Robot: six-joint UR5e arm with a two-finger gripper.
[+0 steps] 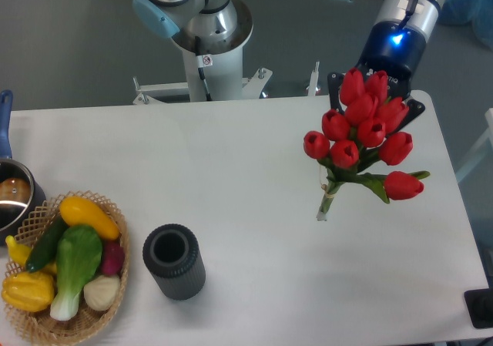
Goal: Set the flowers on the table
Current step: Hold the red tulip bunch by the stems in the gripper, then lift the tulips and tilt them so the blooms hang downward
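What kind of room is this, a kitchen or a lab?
Most likely a robotics lab: a robot arm's gripper holds red tulips over a plain white table, with a basket of vegetables set out like props.

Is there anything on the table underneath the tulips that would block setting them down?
Nothing visible does. The table is bare below and around the flowers. The dark cylindrical cup and the wicker basket sit far off toward the other end.

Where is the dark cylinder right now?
The dark cylinder stands upright on the table near its front-left, just right of the vegetable basket and far from the flowers.
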